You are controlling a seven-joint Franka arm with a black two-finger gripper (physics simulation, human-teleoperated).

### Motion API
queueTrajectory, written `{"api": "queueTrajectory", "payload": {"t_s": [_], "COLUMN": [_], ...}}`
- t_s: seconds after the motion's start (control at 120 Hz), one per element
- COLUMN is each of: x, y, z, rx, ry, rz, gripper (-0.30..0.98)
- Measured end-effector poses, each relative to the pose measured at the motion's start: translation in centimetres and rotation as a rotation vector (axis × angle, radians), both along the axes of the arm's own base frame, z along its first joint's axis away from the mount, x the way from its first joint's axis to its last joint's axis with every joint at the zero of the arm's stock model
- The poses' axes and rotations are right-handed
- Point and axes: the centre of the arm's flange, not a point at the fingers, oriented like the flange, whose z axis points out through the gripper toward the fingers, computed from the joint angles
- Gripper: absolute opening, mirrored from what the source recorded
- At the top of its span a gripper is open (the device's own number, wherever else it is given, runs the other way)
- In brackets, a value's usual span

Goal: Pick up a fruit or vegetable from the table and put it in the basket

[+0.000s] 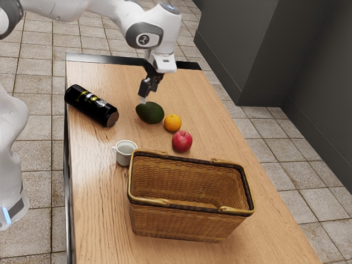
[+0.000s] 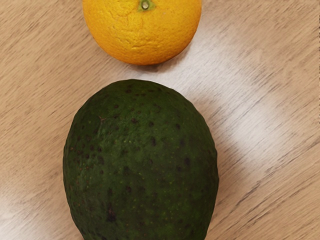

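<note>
Green and dark-skinned, the avocado (image 1: 149,113) lies on the table (image 1: 104,203) outside the basket (image 1: 188,224), just under your gripper (image 1: 145,94); you can't tell from these views whether the pincer is open or closed. In the exterior view, you have open room from the avocado back to the table's far edge, and a broad strip of wood between the fruit and the edge on that view's right. The orange (image 1: 172,123) sits close beside the avocado, with a narrow gap you can see in the wrist view, so watch that side. The apple (image 1: 182,141) is between the orange and the basket. Toward the exterior view's left edge of the table you have the black bottle (image 1: 92,105) lying on its side, and the white cup (image 1: 125,151) stands upright near a basket corner.

The tabletop is pale, grained wood with soft glare; beyond it you see stone-coloured floor tiles (image 1: 280,144) and dark grey walls (image 1: 239,49).

The table's near end is cut off in the exterior view, the basket's front wall hides part of its floor, and you can't make out whether cup and basket touch.
</note>
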Motion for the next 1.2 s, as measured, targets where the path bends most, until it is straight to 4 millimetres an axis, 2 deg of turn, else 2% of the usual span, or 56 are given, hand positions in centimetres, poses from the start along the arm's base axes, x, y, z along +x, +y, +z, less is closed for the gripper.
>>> {"api": "queueTrajectory", "payload": {"t_s": [0.142,0.35,0.683,1.2], "x": [0.2,0.1,0.8,1.3], "y": [-0.4,0.5,-0.3,-0.3], "z": [0.0,-0.1,-1.5,-3.3], "rx": [-0.004,-0.008,-0.001,-0.005], "ry": [-0.006,-0.007,0.021,0.051], "rz": [-0.034,-0.042,-0.073,-0.079], "gripper": [0.69,0.69,0.69,0.69]}}
